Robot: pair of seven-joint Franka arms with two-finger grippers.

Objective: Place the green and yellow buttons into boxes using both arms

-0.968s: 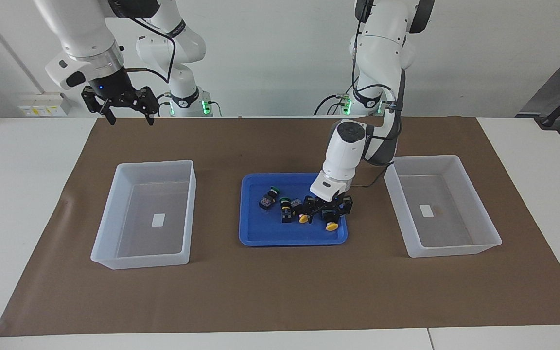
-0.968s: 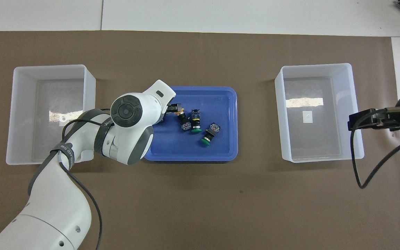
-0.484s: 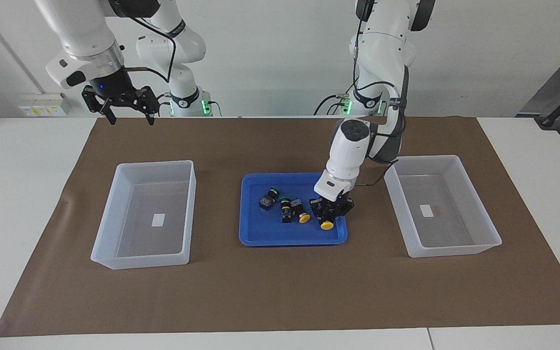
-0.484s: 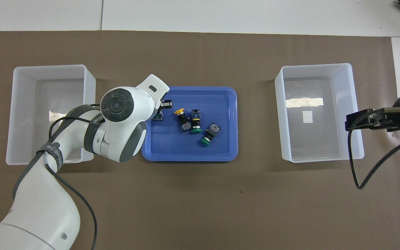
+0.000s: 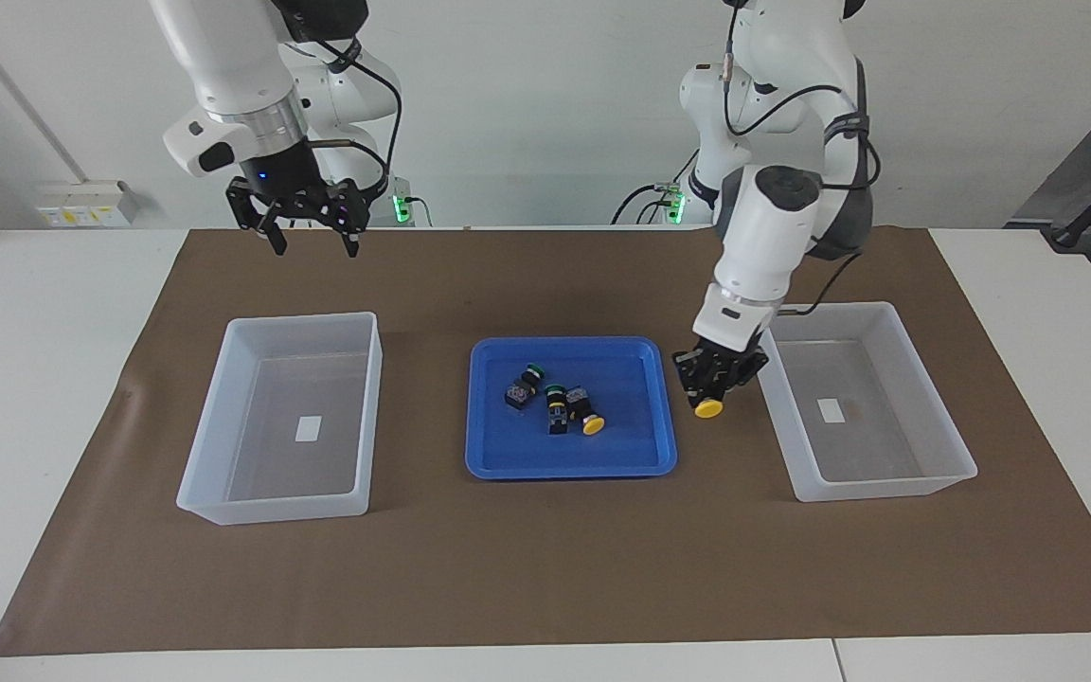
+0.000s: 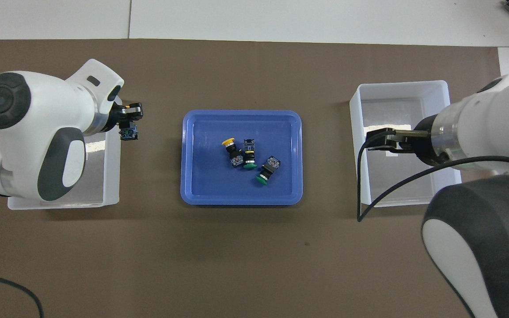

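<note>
No legible text anywhere.

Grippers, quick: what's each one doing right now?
Left gripper: shut on a yellow button, in the air between the blue tray and a box.
Right gripper: open, holding nothing, up in the air.

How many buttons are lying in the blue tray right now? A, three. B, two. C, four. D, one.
A: the blue tray holds two green buttons and one yellow button; the other yellow button hangs in the left gripper, up in the air between the tray and the box at the left arm's end of the table.
</note>
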